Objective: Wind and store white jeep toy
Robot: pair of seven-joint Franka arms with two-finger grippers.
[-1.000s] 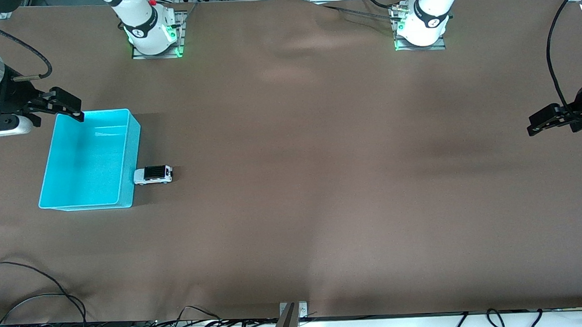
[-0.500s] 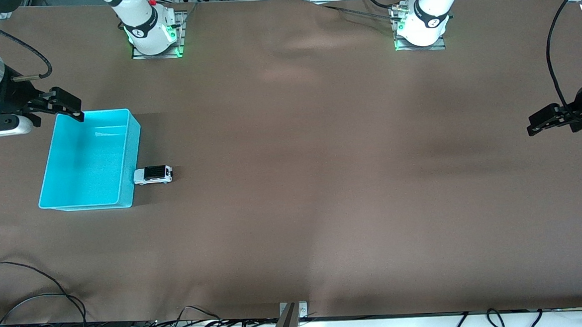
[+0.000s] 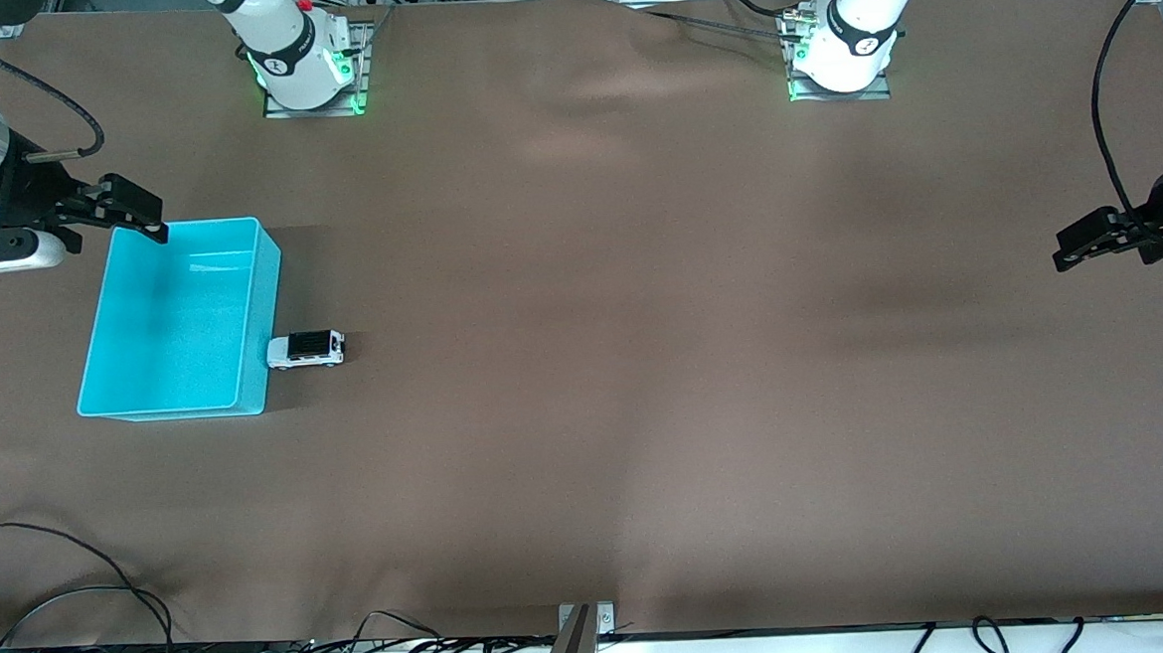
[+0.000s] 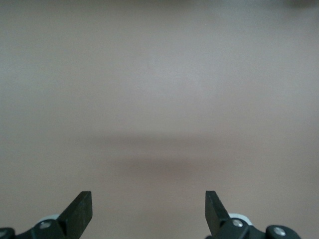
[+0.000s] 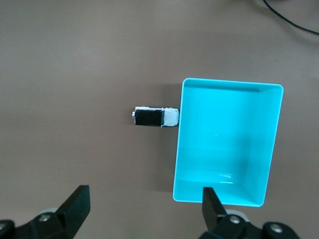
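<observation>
Evidently nothing of the task done yet. Starting at the right arm's end of the brown cloth-covered table (image 3: 643,363): right gripper (image 3: 133,213) hanging over the edge of the open turquoise plastic bin (image 3: 95,347), at the bin's corner farthest from the front camera, fingers spread wide and holding nothing. Bin empty inside, standing near that end of the table, about midway between the base edge and the camera edge.

Just beside the bin's long wall, on the side toward the left arm's end: the white jeep toy (image 3: 306,349), a tiny boxy white car with black roof and dark wheels, on its wheels on the cloth, nose almost touching the wall or touching it; cannot tell which. Not wound, not lifted, not stored.

Wide bare stretch of cloth through the middle.

At the left arm's end of the table: left gripper (image 3: 1095,240) waiting in the air over bare cloth near that end's edge, fingers also fully apart, nothing between them.

Left to do, by judgement: grasp the jeep, wind it, then place it into the bin.
</observation>
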